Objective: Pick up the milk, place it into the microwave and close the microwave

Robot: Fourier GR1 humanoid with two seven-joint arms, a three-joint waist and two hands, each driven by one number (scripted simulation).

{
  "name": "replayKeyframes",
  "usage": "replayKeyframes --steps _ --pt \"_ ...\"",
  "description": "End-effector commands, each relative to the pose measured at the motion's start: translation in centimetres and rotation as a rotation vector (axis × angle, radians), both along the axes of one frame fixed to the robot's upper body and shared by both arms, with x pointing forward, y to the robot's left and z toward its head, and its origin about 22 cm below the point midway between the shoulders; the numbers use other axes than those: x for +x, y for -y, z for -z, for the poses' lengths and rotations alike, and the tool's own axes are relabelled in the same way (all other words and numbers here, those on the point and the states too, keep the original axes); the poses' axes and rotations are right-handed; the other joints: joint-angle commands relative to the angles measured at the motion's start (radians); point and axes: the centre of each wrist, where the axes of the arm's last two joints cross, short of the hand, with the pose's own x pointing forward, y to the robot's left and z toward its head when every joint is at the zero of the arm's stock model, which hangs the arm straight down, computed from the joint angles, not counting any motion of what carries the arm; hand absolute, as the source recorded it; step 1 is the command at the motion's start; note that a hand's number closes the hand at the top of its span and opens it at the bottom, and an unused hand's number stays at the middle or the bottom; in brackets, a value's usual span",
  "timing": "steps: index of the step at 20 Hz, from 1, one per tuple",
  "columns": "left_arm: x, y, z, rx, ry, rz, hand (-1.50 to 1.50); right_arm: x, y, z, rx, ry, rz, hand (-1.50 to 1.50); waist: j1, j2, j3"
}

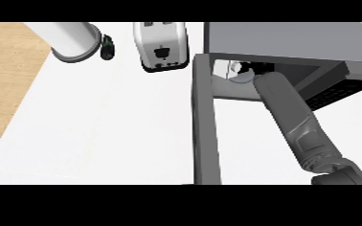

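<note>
The right forearm [293, 119] is seen reaching into the open microwave [283, 38], its door [203, 124] swung out. The right hand [247, 68] is mostly hidden inside, so its fingers cannot be judged; the milk [237, 72] is barely glimpsed there. A toaster [161, 45] stands beside.

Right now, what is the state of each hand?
Left hand: not in view.
Right hand: inside the microwave, mostly hidden behind its forearm; open or shut cannot be told.

One microwave [283, 37], one toaster [162, 45], one white canister [71, 40].
</note>
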Motion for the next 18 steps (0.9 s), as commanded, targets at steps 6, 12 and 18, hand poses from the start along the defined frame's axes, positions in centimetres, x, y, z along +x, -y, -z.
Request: replayKeyframes --steps 6,12,18 --pt "1.8 0.3 -0.1 0.009 0.007 0.042 -1.5 1.6 2.7 -2.9 -0.157 0.123 0.175 1.5 0.03 0.021 -0.002" --pt "1.9 -0.1 0.6 0.005 -0.014 0.043 -1.5 1.0 5.3 -1.7 -0.268 0.064 0.294 1.5 0.052 0.029 -0.004" --pt "2.6 0.1 0.2 0.041 -0.009 0.035 -1.5 0.2 6.0 -0.2 -0.35 0.044 0.477 -1.5 0.065 0.037 -0.001"
